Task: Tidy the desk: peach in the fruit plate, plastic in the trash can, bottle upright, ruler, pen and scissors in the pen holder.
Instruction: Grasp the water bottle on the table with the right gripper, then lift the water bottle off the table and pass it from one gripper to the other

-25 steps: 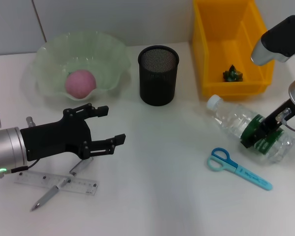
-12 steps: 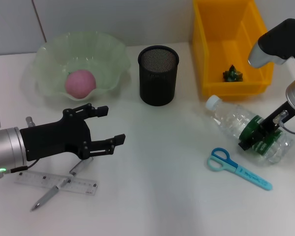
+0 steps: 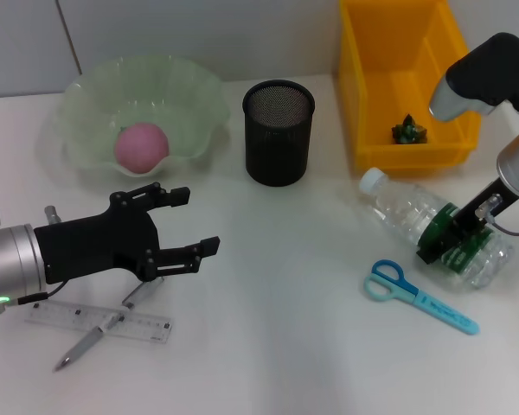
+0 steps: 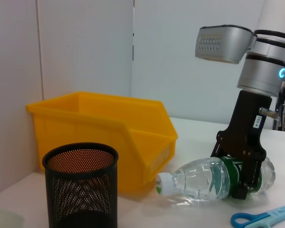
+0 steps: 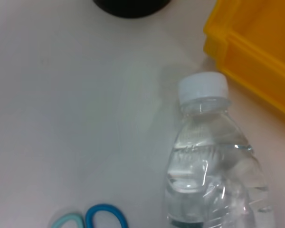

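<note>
The bottle (image 3: 405, 207) lies on its side on the desk (image 3: 285, 346), white cap toward the pen holder (image 3: 278, 131). My right gripper (image 3: 454, 238) is shut on its green label; the left wrist view shows that grip (image 4: 240, 175) on the bottle (image 4: 199, 178). My left gripper (image 3: 197, 220) hovers open at the left, just above the ruler (image 3: 69, 315) and the pen (image 3: 91, 341) lying across it. A pink peach (image 3: 141, 145) rests in the fruit plate (image 3: 138, 67). The scissors (image 3: 419, 294) lie in front of the bottle. A green scrap of plastic (image 3: 409, 130) sits in the trash can (image 3: 363, 78).
The trash can stands just behind the bottle's cap (image 5: 203, 88), and the pen holder stands left of it. The scissors' blue handles (image 5: 95, 219) lie close beside the bottle. A wall runs along the desk's back edge.
My right gripper has shifted slightly left with the bottle, whose cap end has moved a little with it. The left arm has stayed still.
</note>
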Robot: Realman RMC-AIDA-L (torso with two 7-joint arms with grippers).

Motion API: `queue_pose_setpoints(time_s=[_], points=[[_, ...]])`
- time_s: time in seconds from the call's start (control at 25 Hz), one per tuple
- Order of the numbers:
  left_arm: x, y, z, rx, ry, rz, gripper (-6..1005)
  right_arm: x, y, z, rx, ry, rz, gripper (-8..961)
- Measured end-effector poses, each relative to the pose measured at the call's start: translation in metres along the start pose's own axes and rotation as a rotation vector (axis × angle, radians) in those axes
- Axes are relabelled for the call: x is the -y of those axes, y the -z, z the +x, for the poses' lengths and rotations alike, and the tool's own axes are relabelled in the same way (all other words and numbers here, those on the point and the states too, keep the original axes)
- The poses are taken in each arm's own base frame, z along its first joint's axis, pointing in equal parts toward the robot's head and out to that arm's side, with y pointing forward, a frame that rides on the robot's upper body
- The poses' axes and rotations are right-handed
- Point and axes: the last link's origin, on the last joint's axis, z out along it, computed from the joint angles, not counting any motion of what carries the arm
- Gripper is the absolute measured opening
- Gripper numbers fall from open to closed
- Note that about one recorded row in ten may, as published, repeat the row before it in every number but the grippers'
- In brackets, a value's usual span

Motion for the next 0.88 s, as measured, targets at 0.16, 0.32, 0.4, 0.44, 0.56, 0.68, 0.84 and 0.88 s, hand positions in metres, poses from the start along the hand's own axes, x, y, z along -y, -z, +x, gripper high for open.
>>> queue_pose_setpoints(time_s=[0.16,0.32,0.4,0.44,0.56,0.68,0.84,0.88], points=[[0.000,-0.001,0.001,-0.001,-0.002,-0.001,831,-0.002,-0.002,-0.001,-0.007,0.014,0.003,787],[0.001,0.000,0.002,-0.003,-0.007,-0.001,831,-0.002,0.000,0.001,-0.004,0.020,0.009,785],[0.001,0.000,0.002,-0.002,-0.007,-0.002,830,-0.003,0.001,0.002,0.000,0.024,0.012,785],[0.001,0.000,0.002,-0.003,-0.007,-0.003,830,-0.005,0.003,0.004,0.010,0.029,0.005,785],[0.000,0.000,0.002,-0.006,-0.007,-0.004,830,-0.009,0.006,0.006,0.028,0.040,-0.010,784],[0.000,0.000,0.002,-0.007,-0.006,-0.004,830,-0.012,0.014,0.008,0.052,0.049,-0.022,784],[0.000,0.000,0.003,-0.012,-0.005,-0.004,829,-0.011,0.020,0.012,0.072,0.048,-0.014,784],[0.000,0.000,0.003,-0.012,-0.005,-0.004,829,-0.011,0.022,0.013,0.083,0.051,-0.016,782]])
